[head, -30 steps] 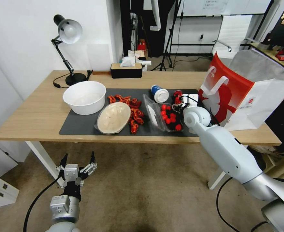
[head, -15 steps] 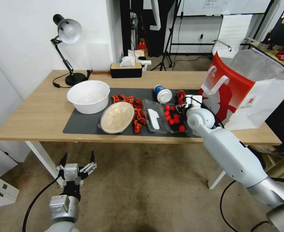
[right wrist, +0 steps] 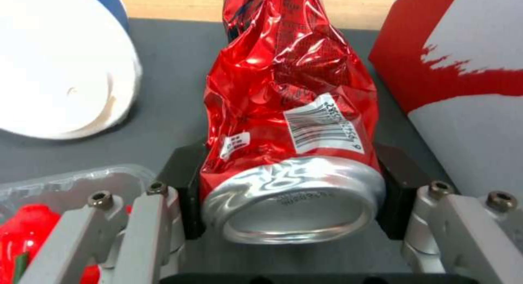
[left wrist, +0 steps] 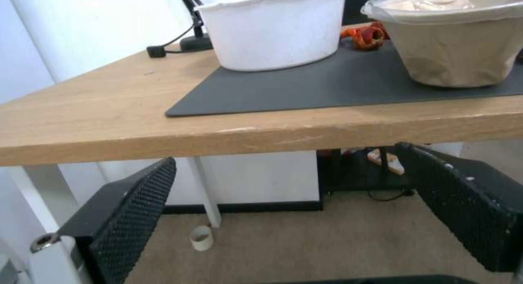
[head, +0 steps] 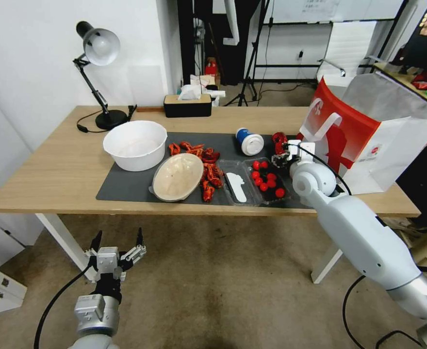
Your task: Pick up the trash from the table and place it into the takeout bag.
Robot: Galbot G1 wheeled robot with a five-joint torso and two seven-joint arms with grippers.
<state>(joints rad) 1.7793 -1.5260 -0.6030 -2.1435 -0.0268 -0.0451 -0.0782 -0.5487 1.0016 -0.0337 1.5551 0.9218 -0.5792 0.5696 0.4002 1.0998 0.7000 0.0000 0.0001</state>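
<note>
A crushed red can (right wrist: 289, 124) lies between my right gripper's (right wrist: 291, 190) black pads (right wrist: 185, 186), which press on both its sides. In the head view this can (head: 279, 140) and my right gripper (head: 285, 156) are over the dark mat's right end, close to the red-and-white takeout bag (head: 364, 135). A blue-white cup (head: 249, 141) lies on its side just left of the can. Left of them are a beige bowl (head: 177, 177), orange food scraps (head: 207, 167) and a clear tray (head: 259, 180) holding red fruit. My left gripper (head: 117, 251) hangs open below the table's (head: 53, 169) front edge.
A white bowl (head: 135, 151) stands on the mat's left part. A desk lamp (head: 97, 48) and a black tissue box (head: 187, 104) are at the table's back. The left wrist view looks along the table edge (left wrist: 272, 137) at the white bowl (left wrist: 275, 30).
The head view has shifted a little. My right arm has moved slightly right toward the bag, its gripper staying at the can. The left arm has not moved.
</note>
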